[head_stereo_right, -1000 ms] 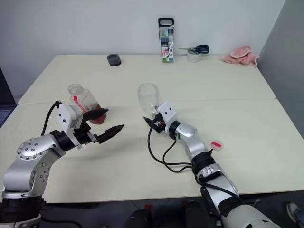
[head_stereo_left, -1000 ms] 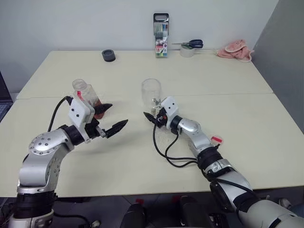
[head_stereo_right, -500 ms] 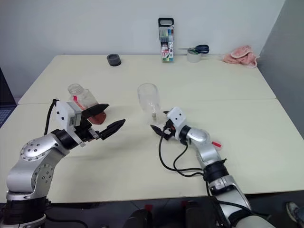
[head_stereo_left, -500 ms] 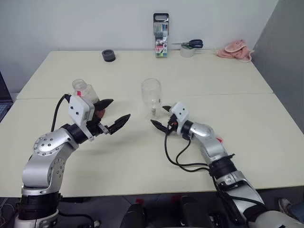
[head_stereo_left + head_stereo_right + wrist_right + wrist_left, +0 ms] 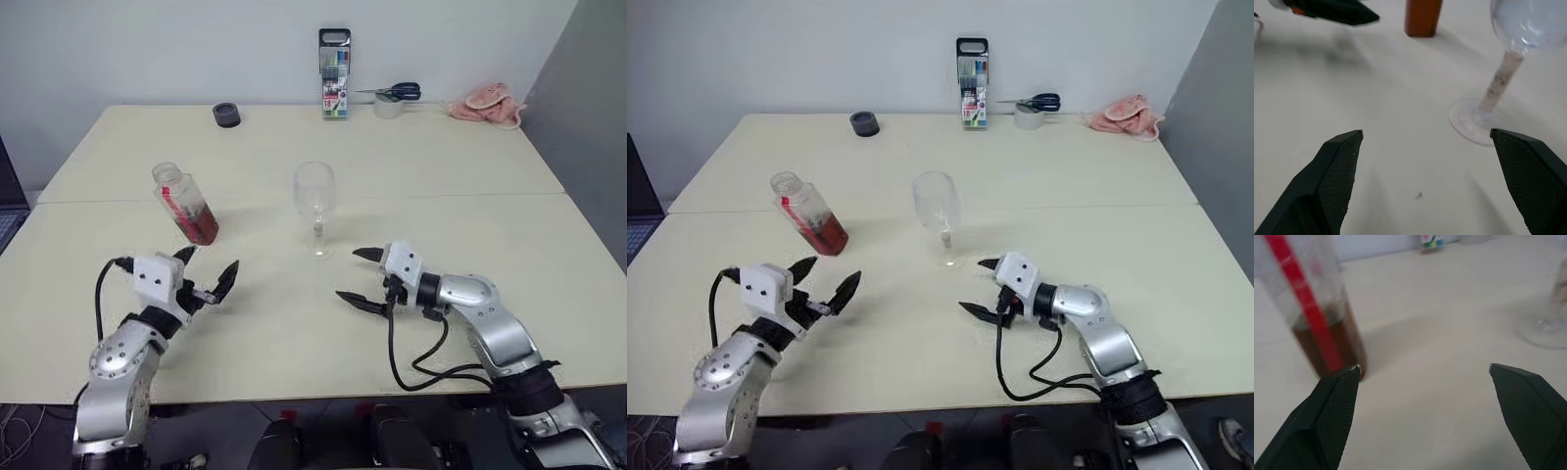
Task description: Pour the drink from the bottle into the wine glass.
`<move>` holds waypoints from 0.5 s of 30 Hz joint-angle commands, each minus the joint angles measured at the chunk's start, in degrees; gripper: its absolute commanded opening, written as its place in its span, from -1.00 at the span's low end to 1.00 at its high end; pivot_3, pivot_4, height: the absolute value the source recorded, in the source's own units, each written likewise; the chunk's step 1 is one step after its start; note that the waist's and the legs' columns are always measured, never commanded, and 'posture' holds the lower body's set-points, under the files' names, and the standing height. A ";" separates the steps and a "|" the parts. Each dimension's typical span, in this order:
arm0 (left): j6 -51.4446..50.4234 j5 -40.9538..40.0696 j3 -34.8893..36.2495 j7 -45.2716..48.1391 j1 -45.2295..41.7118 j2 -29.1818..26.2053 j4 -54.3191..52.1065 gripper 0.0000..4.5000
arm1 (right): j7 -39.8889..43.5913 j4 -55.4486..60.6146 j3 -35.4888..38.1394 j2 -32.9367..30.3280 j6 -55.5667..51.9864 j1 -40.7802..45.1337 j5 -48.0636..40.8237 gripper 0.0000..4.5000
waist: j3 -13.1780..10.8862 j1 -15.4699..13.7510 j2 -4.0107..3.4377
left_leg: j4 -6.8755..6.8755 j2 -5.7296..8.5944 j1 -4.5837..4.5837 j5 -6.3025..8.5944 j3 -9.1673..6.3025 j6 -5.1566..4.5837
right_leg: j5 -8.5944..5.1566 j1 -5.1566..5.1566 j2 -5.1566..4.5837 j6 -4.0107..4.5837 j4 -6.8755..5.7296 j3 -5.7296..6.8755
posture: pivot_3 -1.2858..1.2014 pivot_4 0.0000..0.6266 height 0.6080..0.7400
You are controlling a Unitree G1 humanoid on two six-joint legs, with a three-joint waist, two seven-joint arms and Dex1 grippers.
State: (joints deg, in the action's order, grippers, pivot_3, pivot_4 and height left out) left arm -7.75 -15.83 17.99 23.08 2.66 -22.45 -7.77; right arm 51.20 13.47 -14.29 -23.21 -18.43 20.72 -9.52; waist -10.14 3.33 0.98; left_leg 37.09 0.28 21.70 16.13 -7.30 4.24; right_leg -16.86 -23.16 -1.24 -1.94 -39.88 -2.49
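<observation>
Both end effectors are released and carry nothing. Your left end effector (image 5: 204, 280) hovers low near the tabletop's (image 5: 549, 255) near edge on the left, its black fingers spread, pointing toward the bottle (image 5: 186, 205) but clear of it. Your right end effector (image 5: 360, 278) hangs near the middle of the near edge, fingers splayed just as wide, turned toward the left and apart from the foot of the wine glass (image 5: 315, 209).

Moving outward, the bottle stands on the left half of the tabletop, leaning somewhat in the head views, its neck open with no cap on it. The drink (image 5: 1322, 345) sits as a reddish-brown layer in its lower part, behind the red label strip. The wine glass stands upright near the centre, well apart from the bottle, and its bowl looks clear and empty.

By that evidence you have poured nothing yet: all the liquid you can see is in the bottle. What is left is the whole of the work: grasp the bottle, carry it over the glass, tip it, and set it back down.
</observation>
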 commanded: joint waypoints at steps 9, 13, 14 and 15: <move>0.00 1.28 2.27 -3.22 -7.97 -3.74 3.69 1.00 | 1.28 9.57 -0.66 -0.14 -8.28 4.20 -8.24 0.98 | 0.04 -1.15 0.06 | 0.04 0.05 0.04 -0.01 -0.09 0.02 | 0.00 0.04 -0.01 0.00 0.02 0.10 | 0.03 -0.52 1.00; -2.30 0.55 0.81 -1.32 -10.29 -5.00 3.21 1.00 | 1.32 10.10 -1.11 -0.70 -9.01 4.83 -8.53 0.98 | 0.04 -1.14 0.06 | 0.03 0.05 0.05 -0.02 -0.07 0.03 | 0.00 0.04 -0.01 0.00 0.03 0.09 | 0.03 -0.52 1.00; -2.97 0.28 0.59 -0.95 -10.90 -5.24 3.19 1.00 | 1.29 10.08 -1.24 -0.87 -9.05 4.97 -8.34 0.98 | 0.04 -1.13 0.06 | 0.03 0.05 0.04 -0.02 -0.06 0.04 | 0.00 0.03 -0.01 0.00 0.03 0.09 | 0.03 -0.52 1.00; -3.78 -0.02 0.34 -0.58 -11.75 -5.60 3.24 1.00 | 1.19 10.12 -1.35 -1.02 -9.09 5.07 -8.17 0.98 | 0.04 -1.13 0.06 | 0.03 0.04 0.04 -0.02 -0.07 0.04 | 0.00 0.03 -0.01 0.00 0.04 0.09 | 0.03 -0.52 1.00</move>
State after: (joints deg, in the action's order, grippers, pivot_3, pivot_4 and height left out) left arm -10.81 -15.15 18.11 21.91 -7.86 -26.94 -2.66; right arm 52.31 21.23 -15.46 -23.98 -27.55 24.45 -17.01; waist -10.10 2.21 1.04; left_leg 37.12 0.32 21.74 16.11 -7.38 4.28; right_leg -16.86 -23.13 -1.25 -1.94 -39.84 -2.39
